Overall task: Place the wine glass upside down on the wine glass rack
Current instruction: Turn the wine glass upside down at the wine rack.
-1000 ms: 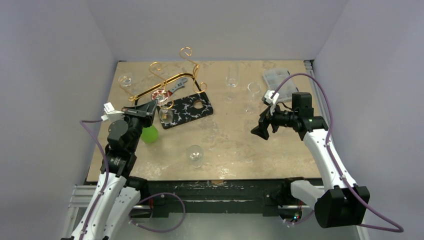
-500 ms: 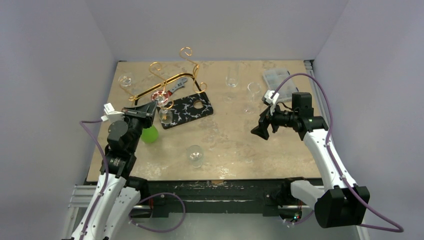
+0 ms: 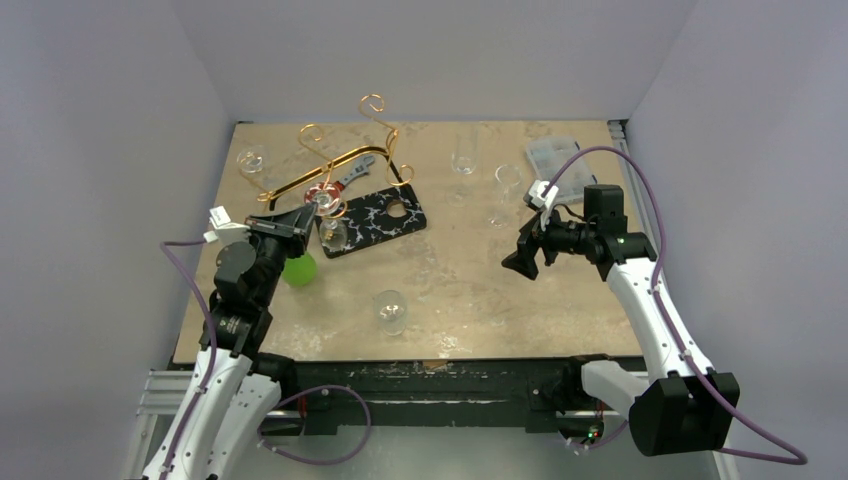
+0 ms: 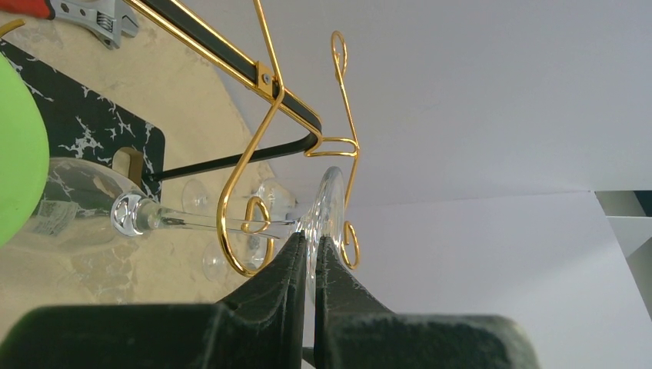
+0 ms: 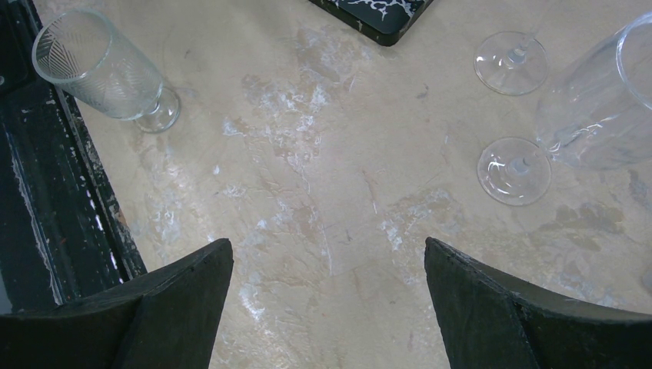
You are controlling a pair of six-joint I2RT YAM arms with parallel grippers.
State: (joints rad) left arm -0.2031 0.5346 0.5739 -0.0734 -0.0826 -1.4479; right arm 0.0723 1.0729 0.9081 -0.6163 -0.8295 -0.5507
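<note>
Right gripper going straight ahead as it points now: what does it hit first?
Probably the bare beige tabletop: the open right gripper points down at it, nothing between. The ribbed clear glass and the round clear glass foot lie off to either side; depth is unclear.

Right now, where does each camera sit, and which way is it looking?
Top external: above and behind the arms, looking down on the table; the left arm and right arm show.
Left wrist: on the left arm, looking along its shut fingers, which pinch the wine glass by its foot, at the wine glass rack.
Right wrist: on the right arm, looking down at the table between its open fingers.
Shared: top and right wrist both show the ribbed glass near the table's front edge.
</note>
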